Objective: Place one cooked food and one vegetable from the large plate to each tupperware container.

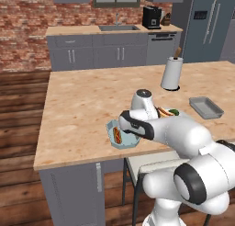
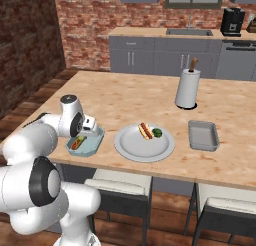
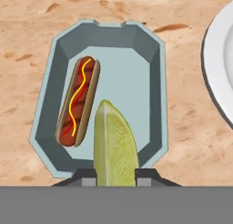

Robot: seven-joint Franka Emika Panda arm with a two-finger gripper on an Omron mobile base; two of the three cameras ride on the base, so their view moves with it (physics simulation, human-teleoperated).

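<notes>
While you read these lines, check each against the hand view.
Gripper (image 3: 115, 178): fingers closed on a pale green wedge-shaped vegetable piece (image 3: 114, 145), above the tray.
Light blue octagonal tray (image 3: 152, 82): holds a hot dog with a mustard squiggle (image 3: 77, 101).
Round white-grey plate (image 2: 145, 148): just beside the tray, carrying a second hot dog (image 2: 145, 130) and a green vegetable (image 2: 157, 132).
Grey rectangular tray (image 2: 203, 135): beyond the plate.

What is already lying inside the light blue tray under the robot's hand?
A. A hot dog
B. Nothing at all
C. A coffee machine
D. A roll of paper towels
A. The hand view shows a hot dog with a mustard squiggle lying in the light blue tray, while the fingers hold a pale green wedge above it.
</notes>
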